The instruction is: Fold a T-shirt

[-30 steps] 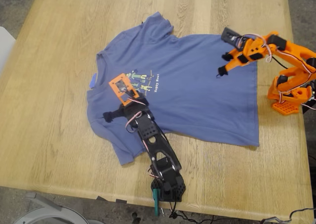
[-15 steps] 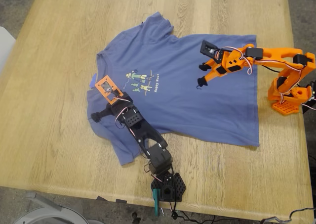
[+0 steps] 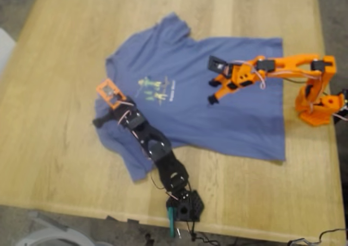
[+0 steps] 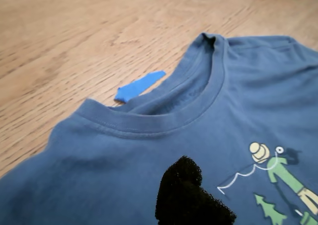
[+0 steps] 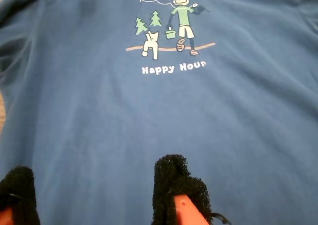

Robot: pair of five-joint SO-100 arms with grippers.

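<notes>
The slate-blue T-shirt [image 3: 228, 121] lies flat on the wooden table, collar toward the exterior view's left, with its cartoon print [image 3: 157, 89] and "Happy Hour" lettering [image 5: 173, 67] face up. My first gripper [image 3: 103, 106], on the black arm, hovers open over the collar [image 4: 198, 96] and the nearer shoulder; one black fingertip [image 4: 184, 190] shows over the cloth [image 4: 99, 160]. My second gripper [image 3: 212, 91], on the orange arm, is open and empty over the shirt's middle [image 5: 149, 115], its two black fingertips [image 5: 174, 185] apart and pointing toward the print.
A small blue tape strip [image 4: 139, 86] sticks to the table [image 3: 65, 148] just outside the collar. The orange arm's base [image 3: 318, 105] stands beside the hem at the exterior view's right. The black arm's base [image 3: 185, 205] sits at the table's near edge.
My first gripper has swung toward the exterior view's left, from over the print to the collar. My second gripper has reached from the hem corner out over the shirt's middle.
</notes>
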